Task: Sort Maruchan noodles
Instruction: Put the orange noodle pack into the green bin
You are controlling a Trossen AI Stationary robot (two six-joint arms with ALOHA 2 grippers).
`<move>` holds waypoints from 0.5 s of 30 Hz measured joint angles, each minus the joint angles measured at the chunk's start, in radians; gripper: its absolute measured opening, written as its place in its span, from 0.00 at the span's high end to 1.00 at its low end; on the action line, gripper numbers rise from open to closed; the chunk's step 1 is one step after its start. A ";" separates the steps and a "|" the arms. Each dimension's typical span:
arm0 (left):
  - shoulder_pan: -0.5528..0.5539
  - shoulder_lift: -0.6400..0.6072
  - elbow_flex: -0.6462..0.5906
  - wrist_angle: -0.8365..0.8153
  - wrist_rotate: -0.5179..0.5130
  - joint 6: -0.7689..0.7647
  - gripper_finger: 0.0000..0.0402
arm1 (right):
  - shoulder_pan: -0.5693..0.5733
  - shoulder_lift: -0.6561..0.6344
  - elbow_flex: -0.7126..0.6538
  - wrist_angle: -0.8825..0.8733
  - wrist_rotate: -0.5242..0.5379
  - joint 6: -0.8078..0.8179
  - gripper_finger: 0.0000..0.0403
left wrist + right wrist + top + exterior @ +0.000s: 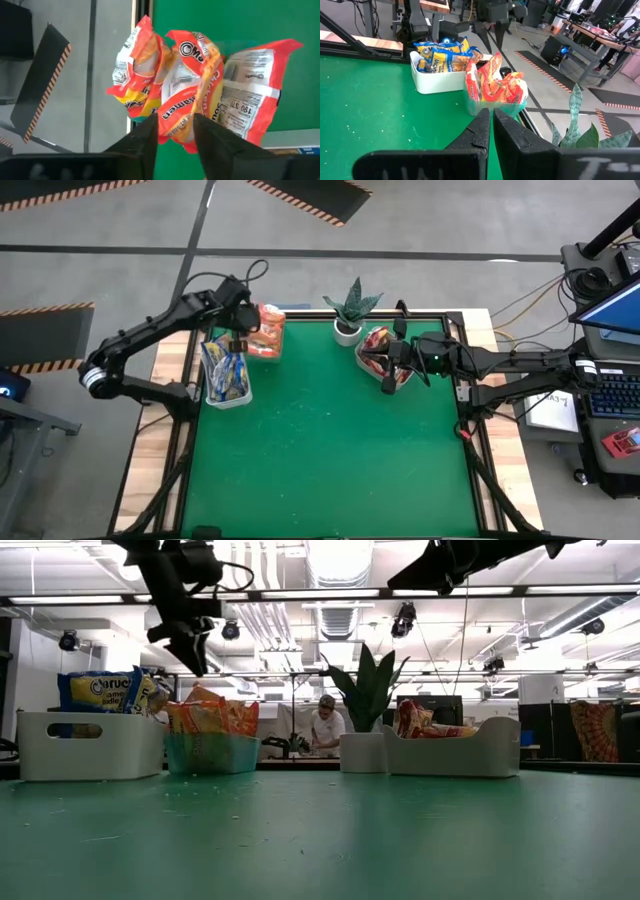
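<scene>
Left gripper hangs above the clear-teal bin at the table's far left, jaws part open with a visible gap, nothing between them in the left wrist view. Directly below it are the orange packets, standing upright and crammed in that bin. Yellow-and-blue packets sit in the white bin just beside it, nearer the left edge. Red packets are in the pale bin on the right side, next to the potted plant. Right gripper is high above that bin, jaws pressed together and empty (fingers meet in its own wrist view). No loose packets on the green table; sorting looks essentially done.

Risks from here, as judgement:
- orange packets stick up well above the teal rim, and one leans outward, so a low pass by the left jaws could snag a crimped edge and pull a packet out onto the table or off the far edge
- teal bin is light and near the table edge, so a nudge could tip it
- the right arm's fingers could clip the pale bin's rim or brush the plant if they come down low
</scene>
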 joint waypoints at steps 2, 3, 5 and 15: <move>0.010 0.001 -0.002 0.025 -0.004 -0.009 0.78 | 0.000 0.000 0.000 0.000 0.000 0.000 0.97; 0.017 0.005 -0.002 0.051 -0.013 -0.020 0.81 | 0.000 0.000 0.000 0.000 0.000 0.000 0.97; 0.039 0.019 -0.004 0.091 -0.024 -0.040 0.87 | 0.000 0.000 0.000 0.001 0.000 0.000 0.97; 0.098 0.166 -0.008 0.046 0.073 -0.095 0.99 | 0.000 0.000 0.000 0.001 0.000 -0.011 0.97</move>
